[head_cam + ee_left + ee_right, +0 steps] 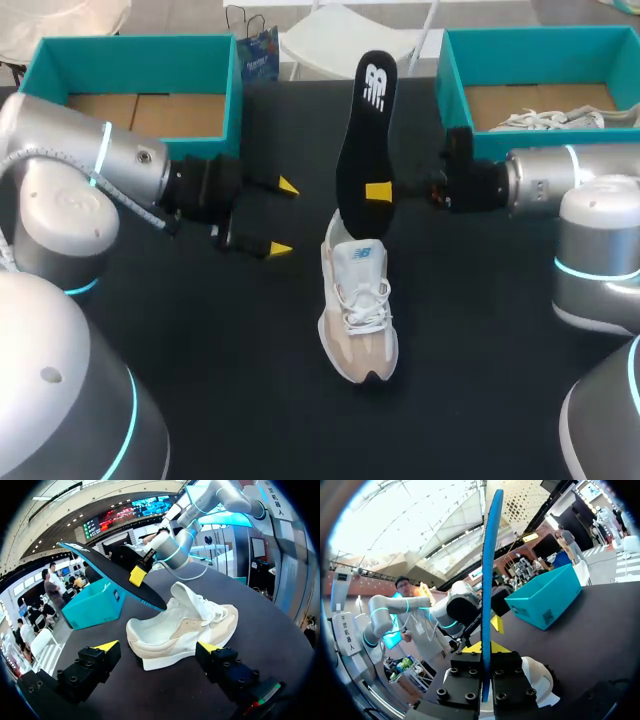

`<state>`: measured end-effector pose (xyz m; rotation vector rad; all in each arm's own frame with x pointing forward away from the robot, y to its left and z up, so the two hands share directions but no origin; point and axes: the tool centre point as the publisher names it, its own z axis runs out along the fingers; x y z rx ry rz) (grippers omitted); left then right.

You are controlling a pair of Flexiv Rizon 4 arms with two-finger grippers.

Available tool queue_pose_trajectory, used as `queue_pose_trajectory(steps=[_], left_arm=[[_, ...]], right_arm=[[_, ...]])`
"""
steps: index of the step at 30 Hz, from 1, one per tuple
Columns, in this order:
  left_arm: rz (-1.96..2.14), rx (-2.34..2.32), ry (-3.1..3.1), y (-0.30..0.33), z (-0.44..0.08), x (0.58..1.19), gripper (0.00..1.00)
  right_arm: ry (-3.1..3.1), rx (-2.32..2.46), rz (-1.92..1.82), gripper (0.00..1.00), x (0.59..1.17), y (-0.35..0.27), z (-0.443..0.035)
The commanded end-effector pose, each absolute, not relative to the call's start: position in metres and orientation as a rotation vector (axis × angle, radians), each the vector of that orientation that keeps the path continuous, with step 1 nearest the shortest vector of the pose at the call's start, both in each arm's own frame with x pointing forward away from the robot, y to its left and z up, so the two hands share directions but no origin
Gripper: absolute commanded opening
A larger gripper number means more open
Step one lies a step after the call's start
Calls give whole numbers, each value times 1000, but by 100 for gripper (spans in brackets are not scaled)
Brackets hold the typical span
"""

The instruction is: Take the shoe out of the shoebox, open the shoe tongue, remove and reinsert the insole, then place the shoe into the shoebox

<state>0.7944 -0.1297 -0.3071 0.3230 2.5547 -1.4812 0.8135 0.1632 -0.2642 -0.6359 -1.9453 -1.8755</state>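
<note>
The shoe [358,320], a white and beige sneaker, stands on its sole in the middle of the black desk [200,380], outside both shoeboxes, toe toward the robot. The right end effector [378,192] is closed on the black insole [362,140] partway up its length and holds it on end above the heel opening. The head view shows the insole's dark face with a white mark, and only one yellow tip against it. The right wrist view shows what that hides: the insole [487,580] seen edge-on, a thin blue line pinched between the two fingers of the right end effector [484,650], with a bit of the shoe [540,680] beyond. The left wrist view shows the insole [110,575] slanting down to the collar of the shoe [180,630]; whether its lower end touches the shoe I cannot tell. The left end effector [284,217] is spread wide and holds nothing; in its own view its tips [159,647] stand either side of the shoe, apart from it. The left teal shoebox [135,60] shows a bare cardboard floor; the right teal shoebox [540,40] holds a second white laced shoe [545,120].
</note>
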Motion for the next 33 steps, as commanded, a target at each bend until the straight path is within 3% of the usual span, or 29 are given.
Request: queue_pose_trajectory(steps=[1, 33], left_arm=[[-1481, 320, 2538, -134, -311, 793, 100], [-1468, 299, 2550, -134, -305, 794, 100]], right_arm=[[-1947, -637, -1883, 0, 815, 169, -265], [-1954, -617, -1926, 0, 817, 169, -258]])
